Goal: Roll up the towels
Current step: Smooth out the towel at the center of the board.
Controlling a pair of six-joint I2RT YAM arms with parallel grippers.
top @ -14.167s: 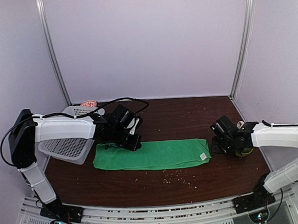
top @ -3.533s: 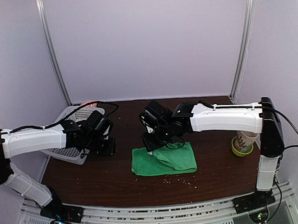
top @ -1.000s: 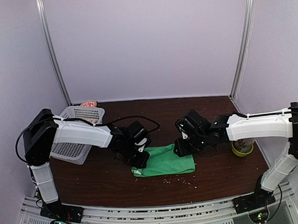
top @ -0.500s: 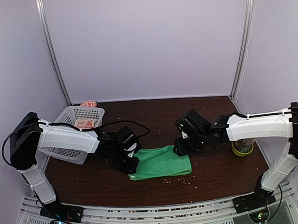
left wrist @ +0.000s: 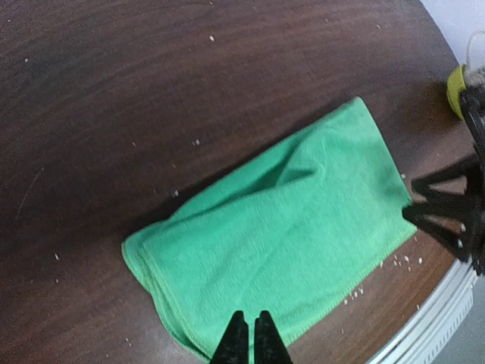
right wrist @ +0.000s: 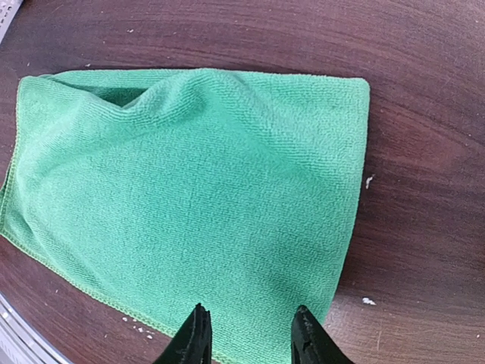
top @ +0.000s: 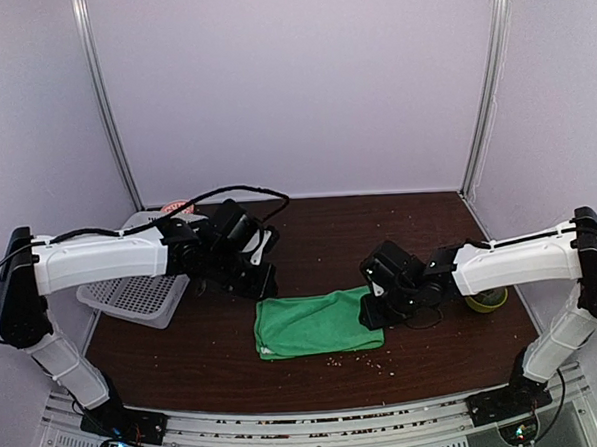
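**Green towel (top: 314, 325) lying folded, waiting to be rolled**

Green towel is lying flat as a folded, roughly rectangular pad on the dark table (top: 309, 233), toward the near edge and between the two arms. The left gripper (left wrist: 250, 341) is hanging raised near the pad's far left corner, its fingers pinched together on nothing. The right gripper (right wrist: 250, 337) is hovering at the right-hand short edge, its jaws standing apart and clasping nothing. The cloth is looking light, limp and a little grippy, so it is likely going to buckle rather than turn over if pushed from the middle. Taking hold at a short edge, pinching every layer close to a corner, is looking like the safest start for a roll. A white basket (top: 132, 297) is sitting at the far left.
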